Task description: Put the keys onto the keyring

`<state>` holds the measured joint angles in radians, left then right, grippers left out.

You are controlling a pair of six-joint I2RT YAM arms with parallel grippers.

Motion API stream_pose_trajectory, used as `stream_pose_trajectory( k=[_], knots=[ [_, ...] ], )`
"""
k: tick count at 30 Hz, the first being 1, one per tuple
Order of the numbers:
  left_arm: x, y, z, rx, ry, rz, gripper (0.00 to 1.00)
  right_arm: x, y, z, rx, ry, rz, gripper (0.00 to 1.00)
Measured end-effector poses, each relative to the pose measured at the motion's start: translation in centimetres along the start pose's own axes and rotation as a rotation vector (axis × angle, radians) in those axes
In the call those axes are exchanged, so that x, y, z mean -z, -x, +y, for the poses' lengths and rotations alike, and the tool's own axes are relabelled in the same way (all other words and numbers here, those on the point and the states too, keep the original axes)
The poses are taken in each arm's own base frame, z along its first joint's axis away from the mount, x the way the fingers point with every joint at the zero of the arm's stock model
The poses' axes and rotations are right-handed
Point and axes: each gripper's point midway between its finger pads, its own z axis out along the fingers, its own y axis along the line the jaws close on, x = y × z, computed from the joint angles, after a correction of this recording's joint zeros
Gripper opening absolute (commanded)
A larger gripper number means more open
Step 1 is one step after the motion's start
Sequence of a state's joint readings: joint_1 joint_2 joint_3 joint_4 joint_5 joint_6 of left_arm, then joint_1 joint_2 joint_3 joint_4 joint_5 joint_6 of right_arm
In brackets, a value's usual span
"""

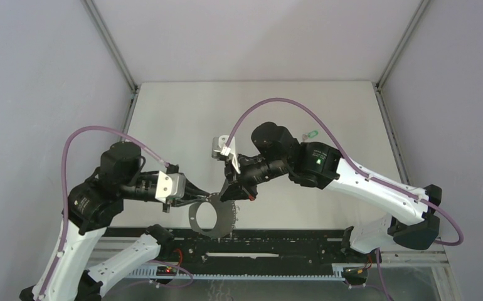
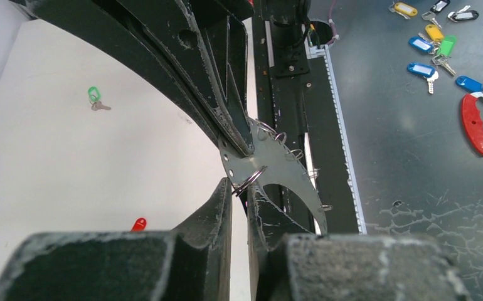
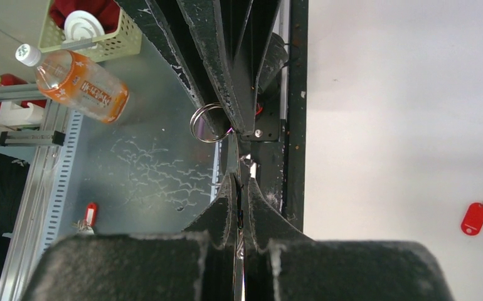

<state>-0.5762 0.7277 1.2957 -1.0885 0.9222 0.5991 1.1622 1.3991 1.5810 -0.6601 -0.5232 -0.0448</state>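
Keys on the white table x2: green key (image 2: pixel 93 95), red key (image 3: pixel 475 218). Several keyrings. Claws x2: left claw (image 2: pixel 239 186), right claw (image 3: pixel 240 180). Bottle (image 3: pixel 76 78) x1.

A robotics lab cell: grey partition walls (image 1: pixel 38 75) on aluminium posts (image 1: pixel 110 44) enclose a white table (image 1: pixel 182 113).

At the near edge of the bench (image 1: pixel 182 119), a crescent plate (image 1: pixel 223 221) hangs between two claws: left claw (image 1: pixel 196 195) at its left, tips closed on a keyring (image 2: pixel 251 180) on the plate's rim; right claw (image 1: pixel 231 193) at its right, clamped on the plate. The far key (image 1: pixel 312 133) lies on the bench behind and right of the right claw; the near key (image 2: pixel 138 224) lies closer to the claws
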Motion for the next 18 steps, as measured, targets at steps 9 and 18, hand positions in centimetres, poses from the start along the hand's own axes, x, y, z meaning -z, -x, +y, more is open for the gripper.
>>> stream_pose_trajectory(
  k=[9,18],
  knots=[
    [0.3,0.4,-0.3,-0.046,-0.005,0.004,0.39,0.1,0.3,0.3,-0.031,0.036,0.008,0.00],
    [0.5,-0.1,0.2,-0.165,0.021,0.039,0.34,0.1,-0.9,0.1,-0.074,0.035,0.061,0.00]
  ],
)
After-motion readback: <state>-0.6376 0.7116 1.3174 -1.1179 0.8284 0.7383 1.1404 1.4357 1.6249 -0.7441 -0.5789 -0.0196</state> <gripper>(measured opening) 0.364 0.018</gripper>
